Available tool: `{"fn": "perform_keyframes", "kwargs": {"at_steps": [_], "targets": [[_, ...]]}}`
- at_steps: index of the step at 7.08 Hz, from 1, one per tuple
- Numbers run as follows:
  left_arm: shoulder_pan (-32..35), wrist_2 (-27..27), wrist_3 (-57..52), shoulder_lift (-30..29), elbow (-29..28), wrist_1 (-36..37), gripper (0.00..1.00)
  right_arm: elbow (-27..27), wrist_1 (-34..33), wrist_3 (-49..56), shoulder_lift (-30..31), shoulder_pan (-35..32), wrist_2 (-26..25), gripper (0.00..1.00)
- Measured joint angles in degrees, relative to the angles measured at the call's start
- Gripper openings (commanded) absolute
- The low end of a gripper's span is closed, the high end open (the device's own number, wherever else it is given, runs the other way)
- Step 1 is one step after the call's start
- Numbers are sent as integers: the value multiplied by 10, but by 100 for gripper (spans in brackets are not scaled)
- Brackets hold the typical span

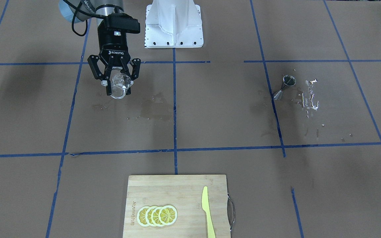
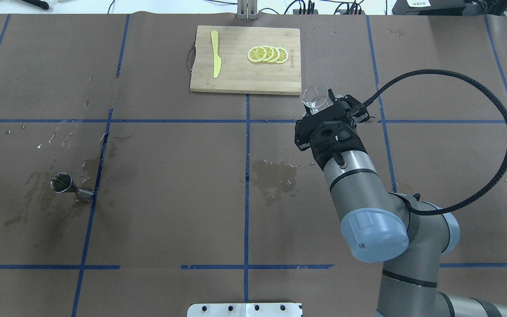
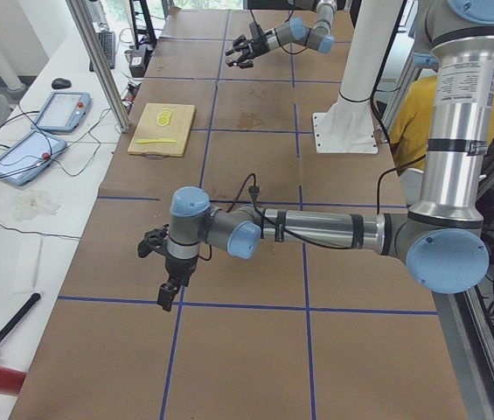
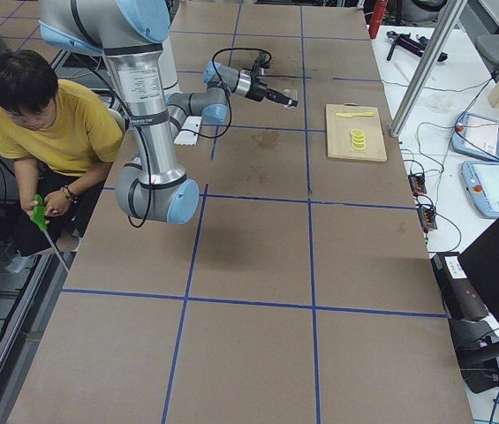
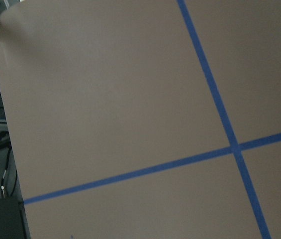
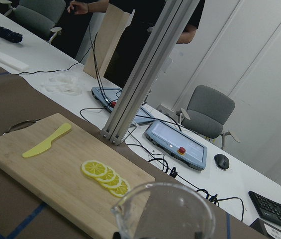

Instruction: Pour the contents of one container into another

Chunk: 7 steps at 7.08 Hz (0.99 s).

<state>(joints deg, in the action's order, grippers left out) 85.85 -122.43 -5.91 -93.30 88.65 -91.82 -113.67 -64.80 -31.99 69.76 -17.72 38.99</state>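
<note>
The clear beaker [image 1: 120, 86] with a small pouring lip is clamped between the fingers of the right gripper [image 1: 117, 88], lifted off the desk with its mouth uppermost. Well apart from it, the shiny steel hourglass jigger [image 1: 284, 87] stands upright on the desk beside a blue tape line, on a damp-stained patch.
</note>
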Motion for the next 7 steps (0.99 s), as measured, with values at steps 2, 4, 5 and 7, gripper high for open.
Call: {"fn": "perform_keyframes", "kwargs": {"at_steps": [2, 4, 5, 7], "targets": [[35, -124, -10, 31, 11, 37, 100, 6, 23, -1, 1, 0, 1, 0], [44, -153, -12, 47, 25, 40, 100, 25, 101, 0, 13, 0, 3, 0], [45, -154, -13, 49, 29, 40, 100, 28, 126, -1, 24, -1, 4, 0], [45, -153, -14, 49, 34, 40, 100, 28, 198, -27, 83, -2, 3, 0]]}}
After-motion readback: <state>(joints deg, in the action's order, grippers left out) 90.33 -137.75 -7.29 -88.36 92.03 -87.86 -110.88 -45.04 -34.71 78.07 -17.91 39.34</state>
